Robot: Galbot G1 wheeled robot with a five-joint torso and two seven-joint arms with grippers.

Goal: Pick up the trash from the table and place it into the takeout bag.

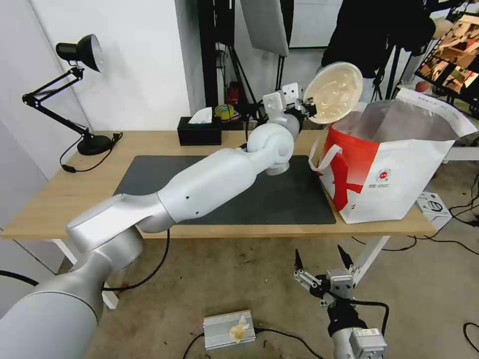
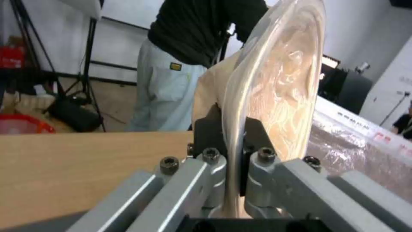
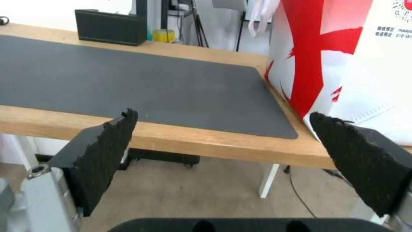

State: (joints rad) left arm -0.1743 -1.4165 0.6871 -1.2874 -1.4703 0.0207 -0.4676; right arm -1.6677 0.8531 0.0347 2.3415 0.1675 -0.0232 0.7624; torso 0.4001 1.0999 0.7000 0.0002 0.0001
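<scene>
A beige paper-pulp bowl [image 1: 333, 92] hangs tilted on edge in the air, just above the near-left rim of the takeout bag [image 1: 399, 179]. My left gripper [image 1: 308, 106] is shut on its rim; the left wrist view shows the bowl [image 2: 279, 80] pinched between the fingers [image 2: 206, 138]. The bag stands open at the right end of the table [image 1: 149, 142], its silver lining showing. Low in front of the table's edge, my right gripper [image 1: 322, 259] stays open and holds nothing; its wrist view shows both pads [image 3: 107, 148] spread wide before the dark grey mat [image 3: 128, 80].
A black tissue box [image 1: 199, 130] sits at the table's back edge, a black desk lamp [image 1: 82, 89] at the far left. A person stands behind the table near the bag. Cables and a small metal box [image 1: 229, 329] lie on the floor.
</scene>
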